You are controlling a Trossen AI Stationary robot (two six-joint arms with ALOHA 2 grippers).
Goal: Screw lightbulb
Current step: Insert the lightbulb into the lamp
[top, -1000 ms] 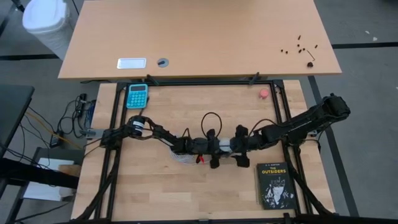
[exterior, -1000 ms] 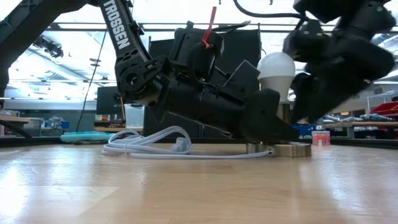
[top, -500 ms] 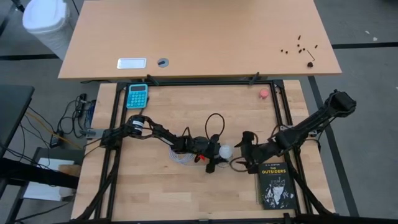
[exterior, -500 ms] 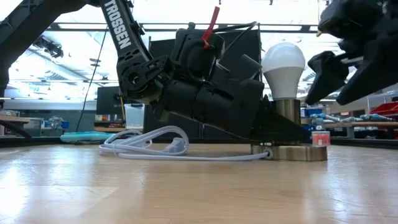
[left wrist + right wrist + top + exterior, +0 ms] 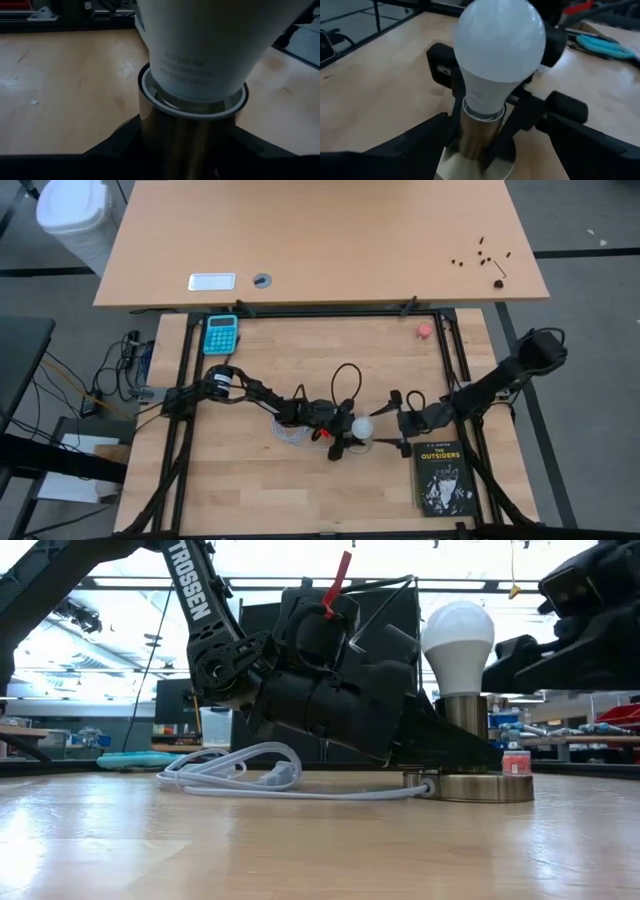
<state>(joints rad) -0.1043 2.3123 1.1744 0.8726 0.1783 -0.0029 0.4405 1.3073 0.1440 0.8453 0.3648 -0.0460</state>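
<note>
The white lightbulb [image 5: 457,632] stands upright in the brass stem of the socket [image 5: 464,716], whose round base disc [image 5: 470,786] rests flat on the table. My left gripper [image 5: 347,436] reaches in from the table's left and is shut on that stem, below the lightbulb [image 5: 200,45]. My right gripper [image 5: 399,416] stands open just to the right of the lightbulb [image 5: 500,45], facing it and touching nothing. The socket's white cord [image 5: 240,770] lies coiled on the table behind my left gripper. My left gripper pinches the socket's brass stem [image 5: 182,132] between its two fingers, one on each side, just under the lightbulb's neck. The fingers [image 5: 440,740] come nearly level from the table's left, tipped slightly down. The socket stays upright with its base disc on the table.
A black book [image 5: 440,476] lies at the near right, close beside my right arm. A small pink-red round object [image 5: 425,330] sits at the far right and a blue calculator [image 5: 220,333] at the far left. Black frame rails [image 5: 300,313] border the table.
My right gripper has drawn back from the lightbulb toward the table's right edge, rising a little and tipping from pointing steeply down to nearly level; the lightbulb now stands uncovered. My left gripper has swung slightly about the socket stem while keeping its hold.
</note>
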